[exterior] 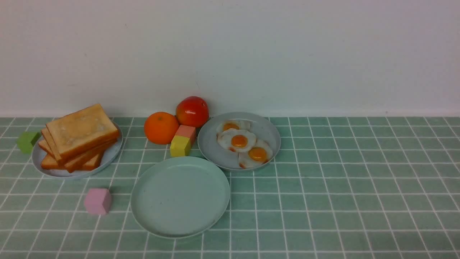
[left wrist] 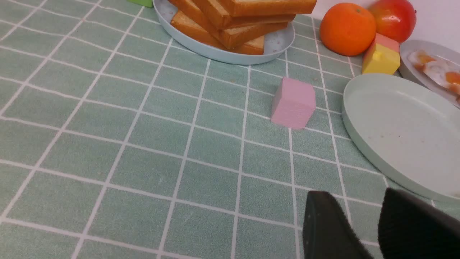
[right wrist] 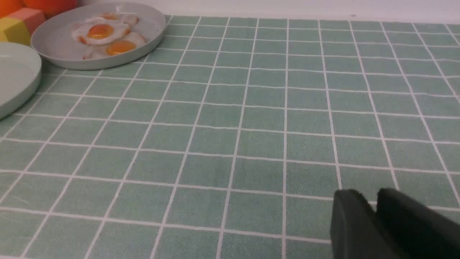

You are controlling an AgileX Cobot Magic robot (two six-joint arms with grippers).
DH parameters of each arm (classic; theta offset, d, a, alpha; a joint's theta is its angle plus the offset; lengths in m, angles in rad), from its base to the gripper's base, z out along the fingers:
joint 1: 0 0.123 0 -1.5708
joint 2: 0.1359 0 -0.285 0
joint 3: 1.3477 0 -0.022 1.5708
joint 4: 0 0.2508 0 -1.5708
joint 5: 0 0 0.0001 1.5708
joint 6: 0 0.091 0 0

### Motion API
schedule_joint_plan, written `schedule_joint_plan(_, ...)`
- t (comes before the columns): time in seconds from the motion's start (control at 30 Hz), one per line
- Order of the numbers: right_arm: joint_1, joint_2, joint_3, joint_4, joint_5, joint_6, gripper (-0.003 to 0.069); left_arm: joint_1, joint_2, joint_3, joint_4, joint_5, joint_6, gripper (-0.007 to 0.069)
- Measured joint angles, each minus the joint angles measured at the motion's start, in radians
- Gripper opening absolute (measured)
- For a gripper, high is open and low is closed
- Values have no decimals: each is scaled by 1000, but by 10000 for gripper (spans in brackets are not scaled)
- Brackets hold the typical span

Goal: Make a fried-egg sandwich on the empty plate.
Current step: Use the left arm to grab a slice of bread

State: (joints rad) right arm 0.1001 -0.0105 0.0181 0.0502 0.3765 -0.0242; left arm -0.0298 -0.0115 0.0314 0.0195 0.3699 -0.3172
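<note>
Far left, green cube point(exterior: 28, 141) touching a grey-blue plate point(exterior: 112, 154) with stacked toast slices point(exterior: 81, 131). Pink cube point(exterior: 97, 201) in front, alone. Orange point(exterior: 161, 127) and red fruit point(exterior: 192, 110) by the wall; yellow block point(exterior: 179, 146) and salmon block point(exterior: 187, 132) against them. Mint-green plate point(exterior: 179, 197) front centre, nothing on it, no sandwich made. Behind to its right, grey plate point(exterior: 212, 144) with three fried eggs point(exterior: 239, 140). Left gripper point(left wrist: 358, 201) fingers apart, holding nothing, near the mint plate. Right gripper point(right wrist: 374, 197) over bare cloth, fingers almost together; can't tell if fully closed.
</note>
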Motion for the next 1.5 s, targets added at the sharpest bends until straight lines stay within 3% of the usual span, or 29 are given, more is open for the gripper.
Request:
schedule_joint_plan(0.77, 0, 0, 0, 0, 0, 0, 147, 0, 0, 0, -1, -29, 0, 239)
schedule_joint_plan(0.83, 0, 0, 0, 1, 0, 0, 148, 0, 0, 0, -27, -57, -8, 239)
schedule_joint_plan(1.0, 0, 0, 0, 0, 0, 0, 155, 0, 0, 0, -307, -202, -168, 239)
schedule_joint_plan(1.13, 0, 0, 0, 0, 0, 0, 158, 0, 0, 0, -437, -303, -220, 237)
schedule_joint_plan(1.37, 0, 0, 0, 0, 0, 0, 159, 0, 66, -104, -462, -230, -193, 110)
schedule_joint_plan(1.43, 0, 0, 0, 4, -11, 2, 159, -2, 162, -249, -440, -86, -74, -1)
schedule_joint_plan(1.5, 0, 0, 4, 44, -44, 36, 162, -17, 252, -371, -427, 42, 33, -13)
